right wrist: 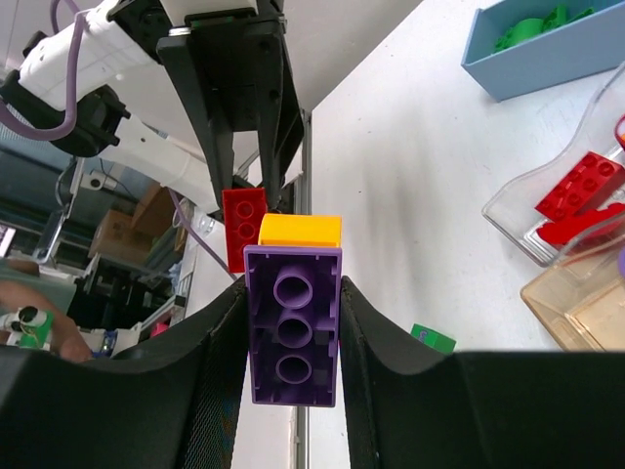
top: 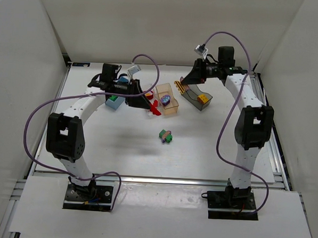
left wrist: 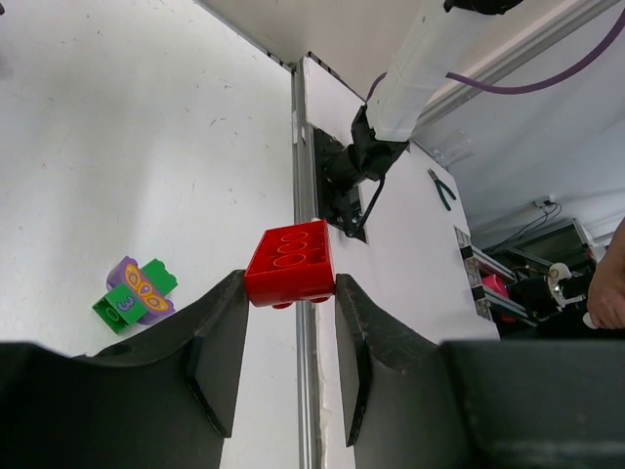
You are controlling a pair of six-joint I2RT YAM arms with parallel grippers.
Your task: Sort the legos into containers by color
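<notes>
The left gripper (left wrist: 290, 285) is pinching a red brick (left wrist: 290, 264) between narrowly parted fingers just in front of the peach bin (top: 173, 107), centre of the overhead view. The right gripper (right wrist: 292, 293) is clamping a purple brick (right wrist: 292, 337) with a yellow brick (right wrist: 301, 231) at its far end, beside the grey bin (top: 194, 98) at upper right. A green-and-purple cluster (top: 166, 135) is lying on the table (top: 120, 149) mid-frame.

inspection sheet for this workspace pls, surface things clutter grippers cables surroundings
surface: white table
job's things: blue bin holds green bricks; clear bin holds red bricks; peach bin; grey bin holds yellow brick; green-purple cluster loose on table
clutter: nothing seen
grippers: left gripper shut on red brick; right gripper shut on purple brick, yellow block against it
cables: purple cables loop over both arms
surroundings: white walls
</notes>
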